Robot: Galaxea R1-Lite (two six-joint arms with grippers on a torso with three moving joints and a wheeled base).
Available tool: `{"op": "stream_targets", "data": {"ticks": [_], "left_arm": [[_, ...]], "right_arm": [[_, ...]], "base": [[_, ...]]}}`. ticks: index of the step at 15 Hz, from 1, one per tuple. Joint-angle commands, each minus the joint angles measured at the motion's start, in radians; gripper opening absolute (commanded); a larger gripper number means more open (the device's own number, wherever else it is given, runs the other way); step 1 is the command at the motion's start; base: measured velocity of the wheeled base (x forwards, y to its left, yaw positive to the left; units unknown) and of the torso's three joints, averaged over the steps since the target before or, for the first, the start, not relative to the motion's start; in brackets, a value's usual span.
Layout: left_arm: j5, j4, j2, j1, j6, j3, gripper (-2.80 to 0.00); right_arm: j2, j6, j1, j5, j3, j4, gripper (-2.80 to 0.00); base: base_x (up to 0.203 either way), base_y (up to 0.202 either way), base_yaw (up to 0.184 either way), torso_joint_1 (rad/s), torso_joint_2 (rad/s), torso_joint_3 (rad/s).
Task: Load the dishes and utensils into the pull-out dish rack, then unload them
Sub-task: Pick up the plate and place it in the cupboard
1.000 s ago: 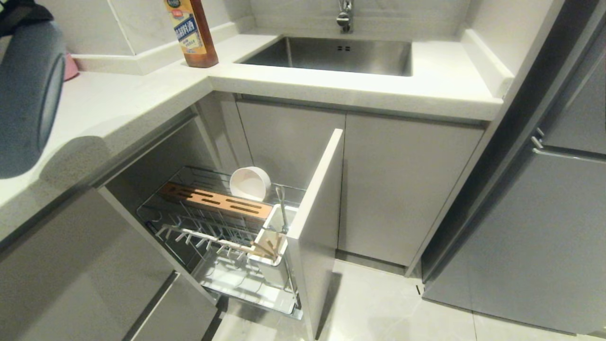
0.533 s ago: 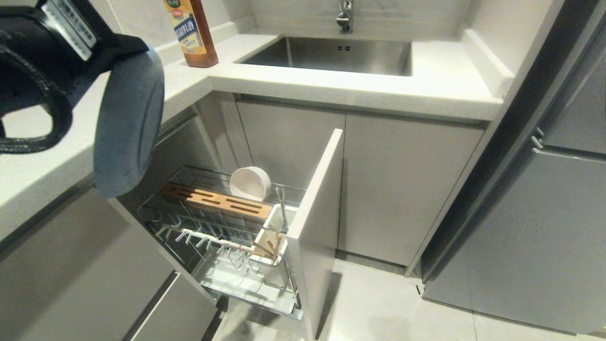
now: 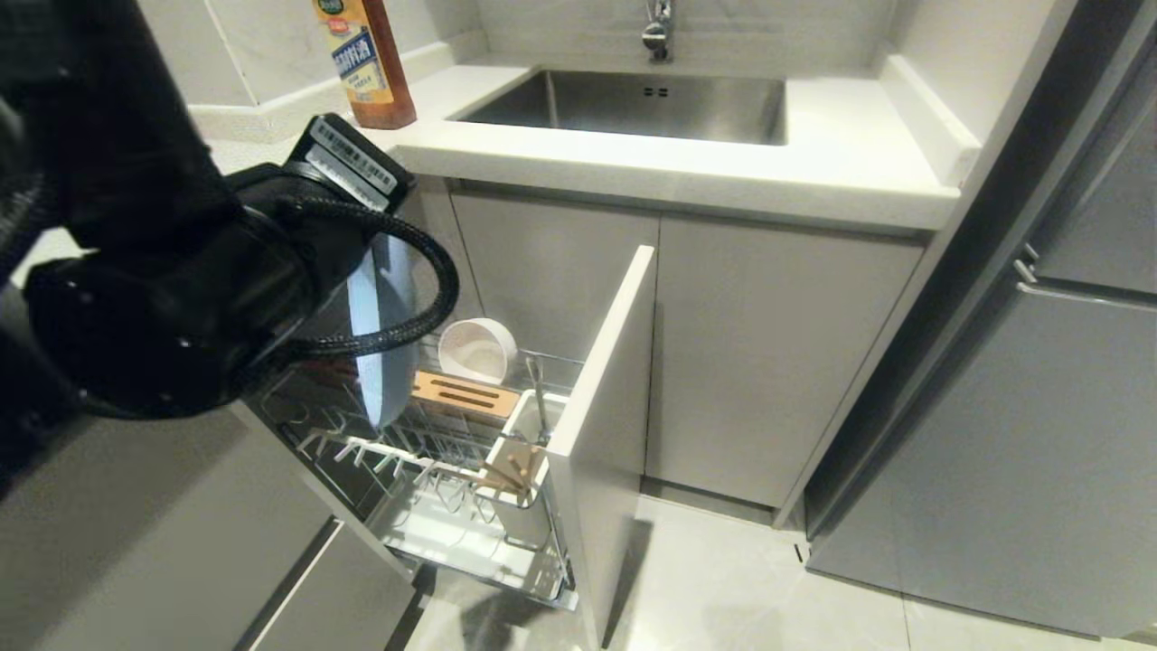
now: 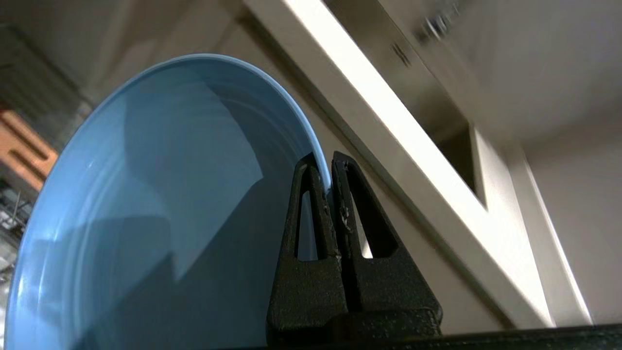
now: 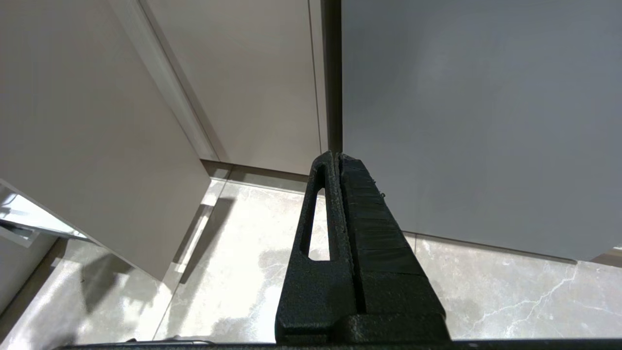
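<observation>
Pinched the rim of the light-blue plate (image 4: 160, 194) between the black, rough-textured fingers (image 4: 311, 218) of the left gripper (image 4: 330, 167), jaws clamped tight on the thin edge. Held the plate (image 3: 384, 344) on edge, smooth and glossy, shallow and round, above the rear half of the pull-out dish rack (image 3: 434, 506). Blocked much of that rack from the head camera with the bulky black left arm and its looped braided cable (image 3: 425, 298).

Inside the rack: chrome wire prongs, a slotted wooden block (image 3: 465, 398) partly hidden behind the plate, a cream-white bowl (image 3: 476, 350) tipped on its side beyond the block, and a white plastic utensil cup (image 3: 524, 452) against the rack's pale grey front panel (image 3: 606, 380). Stood in the cup: a slim steel spoon (image 3: 539, 398) and pale wooden chopsticks (image 3: 517, 470).

Above the rack: a speckled white countertop (image 3: 687, 181), a stainless sink (image 3: 633, 104) and an amber bottle (image 3: 366, 59).

Hung well to the right of the rack, over marbled floor tiles (image 5: 243, 272) and before matte grey cabinet doors (image 5: 461, 121): the right gripper (image 5: 337, 155), fingers pressed together on nothing.
</observation>
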Motion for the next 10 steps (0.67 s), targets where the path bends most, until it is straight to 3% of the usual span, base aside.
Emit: {"op": "stream_targets", "data": {"ticks": [1,6,10], "left_arm": [[0.029,-0.088,0.058,0.004,-0.017,0.047,-2.8],[0.066,-0.394,0.199,0.098,-0.019,0.12,-2.8],[0.136,-0.527,0.315,0.147,-0.061,0.123,-2.8]], "right_arm": [[0.001,0.0,0.0,-0.001,0.0,0.0,-2.8],[0.001,0.0,0.0,0.0,0.0,0.0,-2.8],[0.001,0.0,0.0,0.0,0.0,0.0,-2.8]], "base": [[0.0,0.0,0.0,0.0,0.0,0.0],[0.0,0.0,0.0,0.0,0.0,0.0],[0.0,0.0,0.0,0.0,0.0,0.0]]}}
